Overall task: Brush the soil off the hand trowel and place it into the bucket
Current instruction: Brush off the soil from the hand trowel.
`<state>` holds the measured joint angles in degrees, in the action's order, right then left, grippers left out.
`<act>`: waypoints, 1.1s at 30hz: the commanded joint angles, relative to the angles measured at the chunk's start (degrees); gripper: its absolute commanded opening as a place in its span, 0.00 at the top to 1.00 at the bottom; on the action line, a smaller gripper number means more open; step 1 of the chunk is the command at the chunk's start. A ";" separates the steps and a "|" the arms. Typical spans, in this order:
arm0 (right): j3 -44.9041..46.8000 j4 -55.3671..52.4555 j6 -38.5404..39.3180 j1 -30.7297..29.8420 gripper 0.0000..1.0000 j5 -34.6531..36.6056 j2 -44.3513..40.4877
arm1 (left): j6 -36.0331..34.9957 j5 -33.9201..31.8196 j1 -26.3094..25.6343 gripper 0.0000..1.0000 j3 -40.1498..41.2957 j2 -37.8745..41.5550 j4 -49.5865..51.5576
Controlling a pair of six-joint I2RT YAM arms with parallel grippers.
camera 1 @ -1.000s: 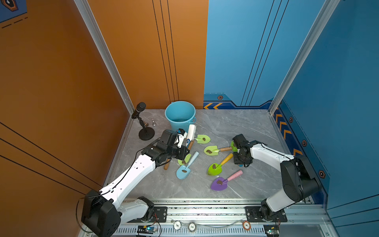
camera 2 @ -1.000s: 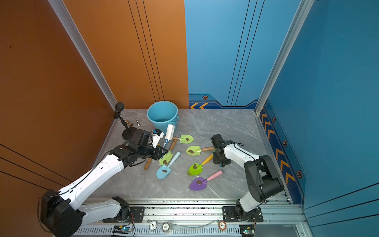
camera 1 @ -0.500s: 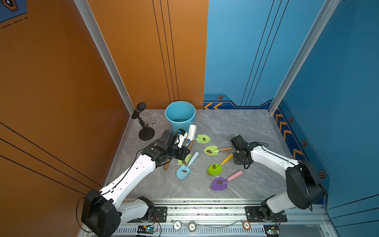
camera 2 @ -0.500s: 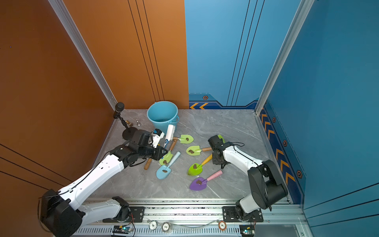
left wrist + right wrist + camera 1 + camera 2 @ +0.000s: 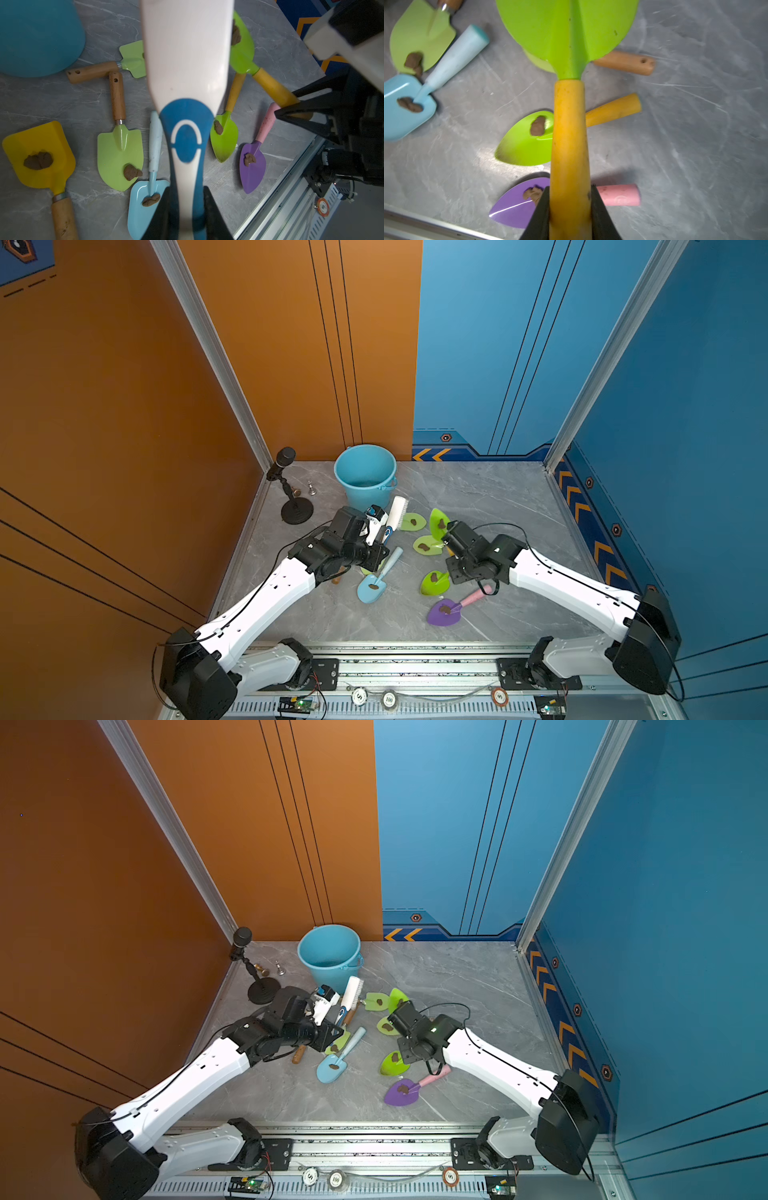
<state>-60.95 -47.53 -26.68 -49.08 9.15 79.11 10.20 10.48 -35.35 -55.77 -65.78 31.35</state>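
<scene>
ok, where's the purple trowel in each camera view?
Top view: purple trowel, frontmost of the trowels.
Top view: purple trowel, same spot.
Left wrist: purple trowel, to one side of the brush.
Right wrist: purple trowel, partly behind the held green trowel.
Shared landmark: light-blue trowel, in all four views.

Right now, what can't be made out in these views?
Yellow trowel: blade hidden under the left arm in both top views.
Held green trowel: right wrist view, blade tip cut off by the edge.
Brush: left wrist view, bristles face away, head cut off.
Bucket: top views, near wall hides some floor.
</scene>
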 commanded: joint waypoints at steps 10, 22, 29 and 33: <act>-1.66 -3.22 -1.83 -8.84 0.96 0.44 4.12 | -3.34 -9.78 -2.90 1.00 -2.79 -3.11 5.59; -8.63 -3.74 2.39 -8.45 0.96 -2.73 10.15 | -3.87 -23.18 -11.31 1.00 -9.64 -8.18 18.35; -6.45 -5.74 4.09 -9.85 0.96 -3.30 8.52 | 4.25 -17.67 -12.67 1.00 -8.83 -4.32 23.71; -5.54 -5.62 4.35 -10.85 0.96 -3.61 7.30 | 6.53 -17.36 -15.14 1.00 -9.71 -4.92 27.99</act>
<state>-67.29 -51.27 -23.70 -59.13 5.96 88.84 13.47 -7.88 -48.66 -63.59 -71.02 54.24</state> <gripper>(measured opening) 0.243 0.220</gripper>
